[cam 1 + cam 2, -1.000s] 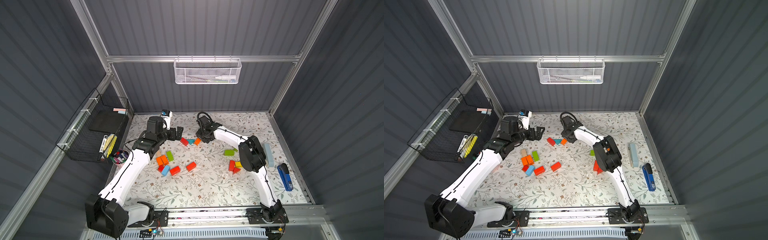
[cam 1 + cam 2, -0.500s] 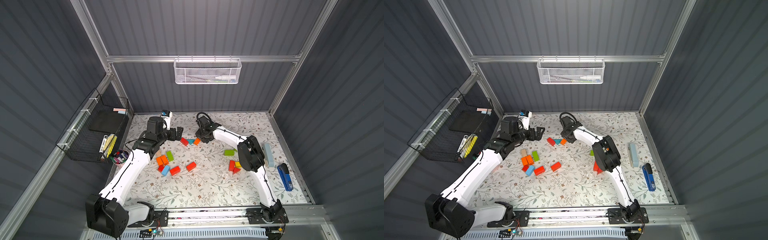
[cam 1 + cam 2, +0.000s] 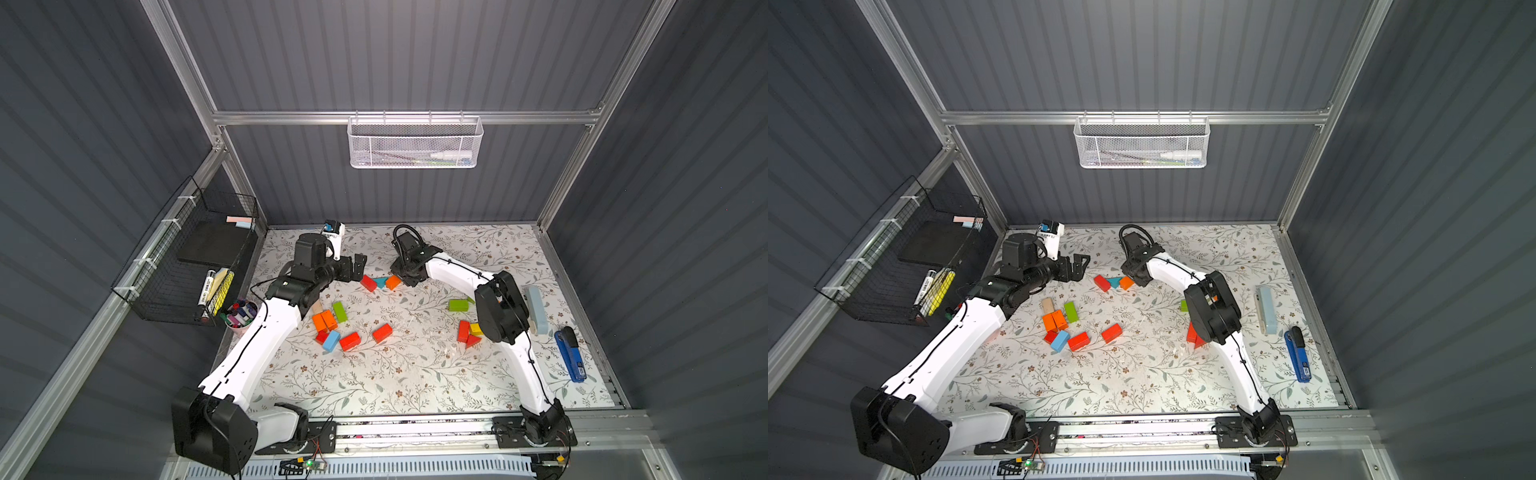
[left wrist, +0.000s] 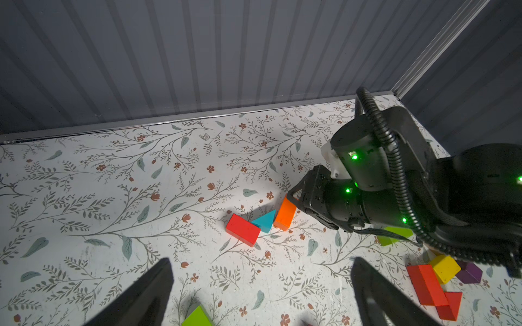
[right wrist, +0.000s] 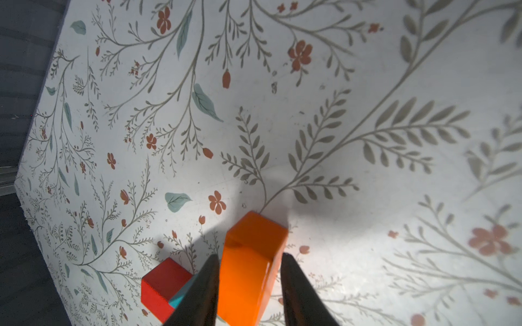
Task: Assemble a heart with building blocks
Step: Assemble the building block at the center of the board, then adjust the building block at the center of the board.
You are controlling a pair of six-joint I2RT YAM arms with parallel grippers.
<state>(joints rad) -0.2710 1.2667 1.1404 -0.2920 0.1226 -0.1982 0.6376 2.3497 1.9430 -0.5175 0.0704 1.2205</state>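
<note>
Three building blocks lie in a row at the back middle of the mat: a red brick (image 3: 368, 283), a teal wedge (image 3: 380, 281) and an orange brick (image 3: 392, 282). My right gripper (image 5: 250, 255) reaches down over the orange brick (image 5: 251, 262), which rests on the mat between its fingers. A thin gap shows on one side, so the jaws are open around it. My left gripper (image 3: 359, 264) hovers just left of the row, wide open and empty (image 4: 262, 261). More blocks lie in a left cluster (image 3: 328, 322) and a right cluster (image 3: 467, 332).
A blue stapler (image 3: 571, 353) and a pale blue bar (image 3: 536, 309) lie near the mat's right edge. A cup of markers (image 3: 240, 312) stands at the left edge under a black wire basket (image 3: 195, 266). A white mesh basket (image 3: 414, 143) hangs on the back wall.
The right jaws have spread slightly around the orange brick. Both arms have hardly shifted.
</note>
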